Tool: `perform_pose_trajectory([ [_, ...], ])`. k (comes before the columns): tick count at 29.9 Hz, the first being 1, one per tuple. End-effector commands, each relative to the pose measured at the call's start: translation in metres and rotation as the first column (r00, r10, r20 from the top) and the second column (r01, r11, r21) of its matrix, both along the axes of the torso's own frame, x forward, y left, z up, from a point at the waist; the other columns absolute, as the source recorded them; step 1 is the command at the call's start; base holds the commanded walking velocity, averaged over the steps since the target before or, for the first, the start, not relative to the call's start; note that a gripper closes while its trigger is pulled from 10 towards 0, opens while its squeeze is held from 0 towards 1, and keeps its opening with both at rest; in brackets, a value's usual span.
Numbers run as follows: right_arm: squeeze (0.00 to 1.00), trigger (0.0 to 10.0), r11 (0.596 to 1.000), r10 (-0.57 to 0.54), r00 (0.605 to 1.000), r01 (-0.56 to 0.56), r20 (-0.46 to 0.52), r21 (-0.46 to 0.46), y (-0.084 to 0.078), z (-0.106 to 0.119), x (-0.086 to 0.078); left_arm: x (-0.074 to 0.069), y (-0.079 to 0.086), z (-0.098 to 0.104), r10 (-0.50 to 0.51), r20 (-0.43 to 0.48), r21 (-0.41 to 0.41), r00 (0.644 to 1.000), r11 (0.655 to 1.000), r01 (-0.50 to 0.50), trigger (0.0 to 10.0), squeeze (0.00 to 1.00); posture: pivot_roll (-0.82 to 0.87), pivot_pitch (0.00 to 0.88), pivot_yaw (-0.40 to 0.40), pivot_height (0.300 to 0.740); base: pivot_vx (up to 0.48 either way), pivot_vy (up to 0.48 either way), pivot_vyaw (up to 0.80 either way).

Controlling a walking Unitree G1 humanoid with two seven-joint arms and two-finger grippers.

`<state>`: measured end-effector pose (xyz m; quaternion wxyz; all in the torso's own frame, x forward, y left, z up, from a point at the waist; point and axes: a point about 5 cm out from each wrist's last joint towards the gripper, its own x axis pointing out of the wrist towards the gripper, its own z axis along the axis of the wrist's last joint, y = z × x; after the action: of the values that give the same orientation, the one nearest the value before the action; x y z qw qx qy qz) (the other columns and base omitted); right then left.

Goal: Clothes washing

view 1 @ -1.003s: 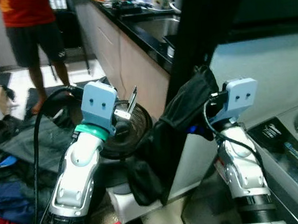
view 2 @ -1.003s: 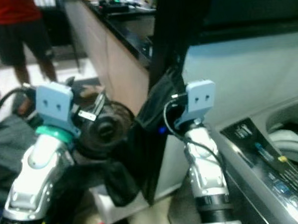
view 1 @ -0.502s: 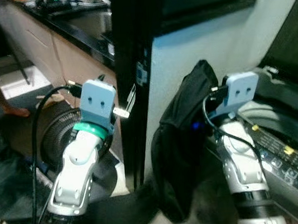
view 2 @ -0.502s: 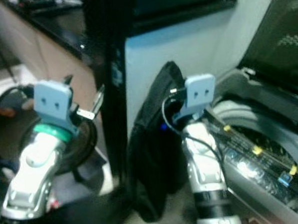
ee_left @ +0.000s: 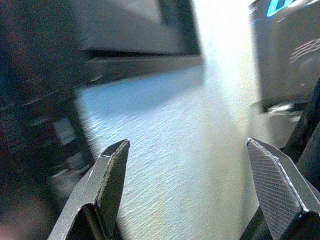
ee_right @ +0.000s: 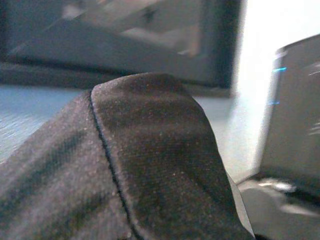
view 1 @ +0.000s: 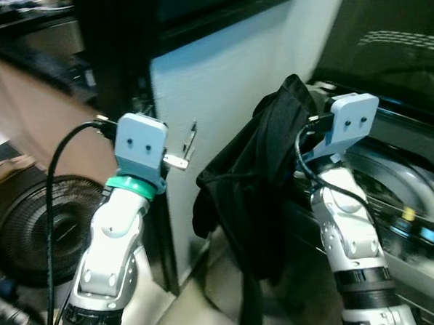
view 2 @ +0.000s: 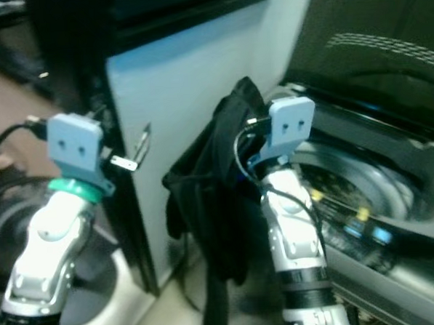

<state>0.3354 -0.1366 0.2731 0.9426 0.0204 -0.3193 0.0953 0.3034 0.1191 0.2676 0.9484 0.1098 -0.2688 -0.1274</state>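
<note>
A black garment (view 1: pixel 255 197) hangs from my right gripper (view 1: pixel 305 131), which is raised at chest height and shut on its top fold; the cloth (ee_right: pixel 150 165) covers the fingers. The garment dangles just left of the top-loading washing machine (view 1: pixel 393 190), whose dark lid (view 1: pixel 393 44) stands open and whose drum rim (view 2: pixel 349 177) shows beside my right arm. My left gripper (ee_left: pixel 187 144) is raised on the left, open and holding nothing, and it points at a white panel (view 1: pixel 220 82).
A black floor fan (view 1: pixel 31 223) stands low on the left behind my left arm. A dark tall cabinet (view 1: pixel 116 44) rises beside the white panel. The washer's lit control strip (view 1: pixel 417 233) runs along its near edge.
The camera has swung right: the person and most of the clothes on the floor have left the picture, and the open washer has come in. The garment still hangs from my right gripper.
</note>
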Motion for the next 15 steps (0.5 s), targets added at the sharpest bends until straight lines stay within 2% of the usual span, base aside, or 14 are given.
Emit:
perform_pose_trajectory([
  [1,0.00,10.0,0.999,0.004,1.000,-0.005,0.017,0.045,-0.0023,0.0061,-0.0006,0.0004,0.0000,-0.0017,0.004,-0.006,0.006,1.000,1.000,-0.004,10.0,0.00,0.07,0.012,-0.003,0.740,0.000,0.000,-0.80],
  [6,0.00,10.0,0.994,0.015,1.000,-0.014,-0.001,0.104,-0.0058,0.0066,0.0012,0.0005,0.0003,-0.0019,0.007,-0.009,0.004,1.000,1.000,-0.007,10.0,0.00,0.07,0.012,-0.003,0.740,0.000,0.000,-0.80],
  [15,0.00,10.0,0.993,0.015,1.000,-0.013,-0.022,0.120,-0.0074,0.0029,0.0031,0.0015,0.0013,-0.0028,0.014,-0.021,-0.009,1.000,1.000,-0.014,10.0,0.00,0.07,0.011,-0.007,0.740,0.000,0.000,-0.80],
])
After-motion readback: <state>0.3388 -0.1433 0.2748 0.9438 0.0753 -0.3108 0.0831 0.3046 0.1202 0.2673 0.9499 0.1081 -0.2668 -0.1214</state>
